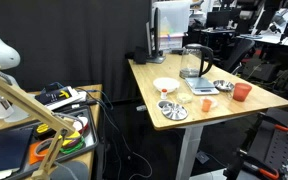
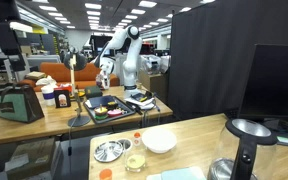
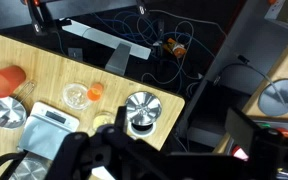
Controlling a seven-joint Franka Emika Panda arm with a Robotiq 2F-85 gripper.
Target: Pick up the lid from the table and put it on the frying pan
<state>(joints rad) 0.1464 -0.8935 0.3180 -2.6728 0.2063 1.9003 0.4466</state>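
At the far left of an exterior view, a cluttered side table (image 1: 92, 97) is standing beside the wooden table (image 1: 149, 75). In an exterior view the white arm (image 2: 121, 50) is reaching over that clutter, well apart from the task's things.

On the wooden table, the white bowl (image 1: 165, 85) is sitting toward the left end. The lid (image 1: 173, 111) is lying flat just near of the bowl, close to the table's near edge, with its silver knob pointing up. It is also showing in the wrist view (image 3: 142, 105) and in an exterior view (image 2: 109, 151). Nothing is touching it.

Farther right and far back, a clear jug (image 1: 194, 62) is standing upright, and a white scale (image 1: 204, 88) is lying in front of it. A small orange object (image 1: 208, 103) is sitting near of the scale.

Right of the scale, the frying pan (image 1: 223, 86) is resting on the table, uncovered and well apart from the lid. The orange cup (image 1: 242, 92) is standing just right of the pan. The wrist view is showing pan (image 3: 4, 112) and cup (image 3: 4, 80) close together.

The gripper (image 3: 124, 150) is appearing only as a dark blur along the bottom of the wrist view. Its fingers are spread.
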